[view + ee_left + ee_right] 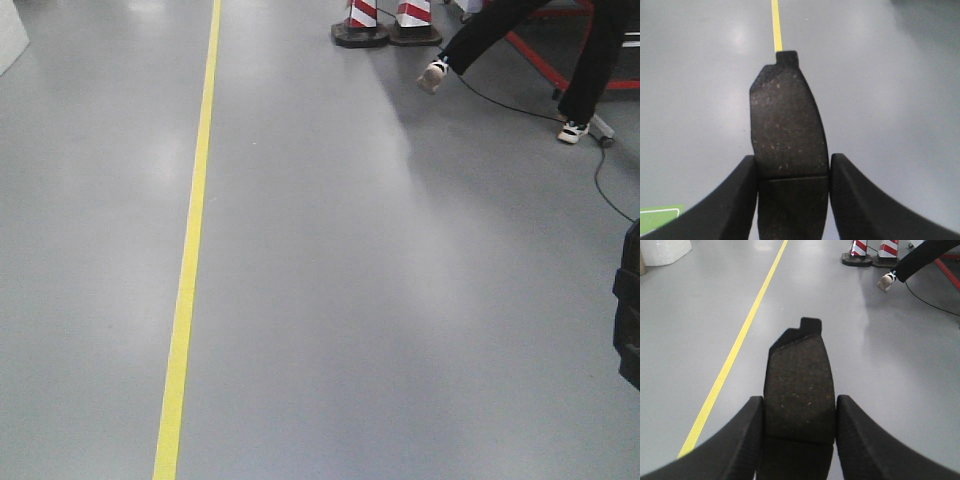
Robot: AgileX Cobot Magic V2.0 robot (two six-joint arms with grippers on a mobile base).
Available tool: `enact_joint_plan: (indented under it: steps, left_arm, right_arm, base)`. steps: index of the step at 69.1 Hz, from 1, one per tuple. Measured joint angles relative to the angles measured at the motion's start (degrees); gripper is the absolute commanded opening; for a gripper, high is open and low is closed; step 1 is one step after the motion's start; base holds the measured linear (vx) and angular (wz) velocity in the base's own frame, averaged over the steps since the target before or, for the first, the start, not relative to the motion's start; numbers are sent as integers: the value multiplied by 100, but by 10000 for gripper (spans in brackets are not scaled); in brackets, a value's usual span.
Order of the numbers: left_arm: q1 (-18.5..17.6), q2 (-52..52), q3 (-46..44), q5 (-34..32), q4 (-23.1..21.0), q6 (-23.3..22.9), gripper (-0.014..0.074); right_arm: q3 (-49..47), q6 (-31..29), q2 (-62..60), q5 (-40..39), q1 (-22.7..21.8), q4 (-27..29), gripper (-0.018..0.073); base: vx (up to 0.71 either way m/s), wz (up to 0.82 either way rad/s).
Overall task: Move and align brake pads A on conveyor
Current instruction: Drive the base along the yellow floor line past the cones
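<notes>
Above the grey floor (400, 300), with no conveyor in sight, the left gripper (792, 167) clamps the first brake pad (787, 120) and the right gripper (799, 407) the second brake pad (799, 375), so both are lifted but, by my judgement, placing and aligning remain.

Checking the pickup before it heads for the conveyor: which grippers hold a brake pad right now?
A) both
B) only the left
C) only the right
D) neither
A: the left gripper clamps a brake pad between its fingers, and the right gripper clamps a second brake pad.
</notes>
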Motion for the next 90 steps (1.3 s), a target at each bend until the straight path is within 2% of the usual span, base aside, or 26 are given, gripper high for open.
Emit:
enact_joint_plan:
  steps: [35, 90]
  left_arm:
    - [0, 0, 0, 1, 0, 0, 114]
    - [0, 0, 0, 1, 0, 0, 114]
  right_arm:
    - [0, 0, 0, 0, 0, 0, 186]
    - [0, 0, 0, 0, 0, 0, 186]
  base:
    - [41, 5]
    - [54, 8]
